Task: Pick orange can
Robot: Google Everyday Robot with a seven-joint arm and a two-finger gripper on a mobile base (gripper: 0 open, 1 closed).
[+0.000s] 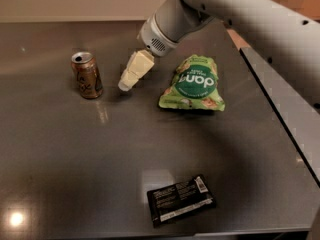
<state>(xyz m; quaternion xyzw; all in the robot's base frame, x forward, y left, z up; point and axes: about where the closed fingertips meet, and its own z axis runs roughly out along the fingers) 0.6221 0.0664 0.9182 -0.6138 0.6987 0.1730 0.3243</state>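
Camera view: one orange can stands upright at the far left of the worktop. The claw hangs just right of it, not touching; I cannot tell whether it is open or closed. One green bag lies further right, and one black packet lies at the near edge.

Dark table bearing three items.
The orange can stands upright, far left; a green bag lies flat, right of centre; a black packet lies near the front edge; the gripper hangs between can and bag.
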